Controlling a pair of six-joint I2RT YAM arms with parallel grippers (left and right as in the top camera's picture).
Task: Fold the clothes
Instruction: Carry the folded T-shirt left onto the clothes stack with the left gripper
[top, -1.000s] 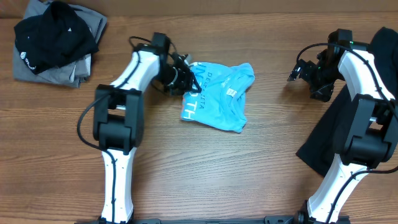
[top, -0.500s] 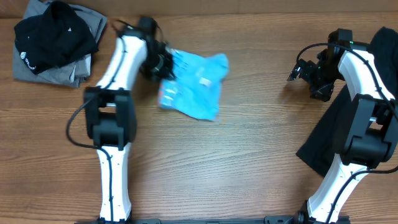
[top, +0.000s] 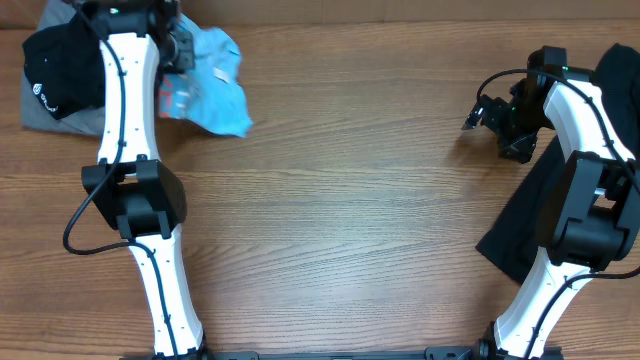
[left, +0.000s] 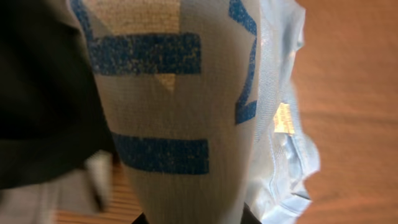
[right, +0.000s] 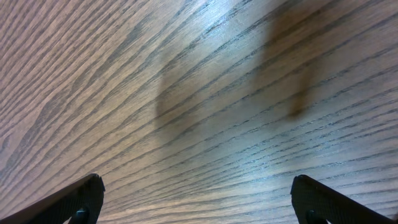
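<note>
blue tee bunched, long black piece untouched

the left jaws seem clamped on the blue t-shirt (top: 212, 85), though cloth hides their tips. it trails from them crumpled, a thin soft knit with blocky lettering, not yet laid flat. on their other side a rumpled black heap (top: 70, 55) sits on grey cloth (top: 40, 112). the right jaws gape wide over bare woodgrain counter (top: 350, 220). behind them the long black garment (top: 525, 215) lies limp and unfolded.

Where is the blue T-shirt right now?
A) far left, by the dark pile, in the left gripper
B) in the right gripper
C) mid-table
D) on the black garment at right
A: the blue T-shirt is held by the left gripper beside the dark pile; the right gripper is open and empty.
</note>
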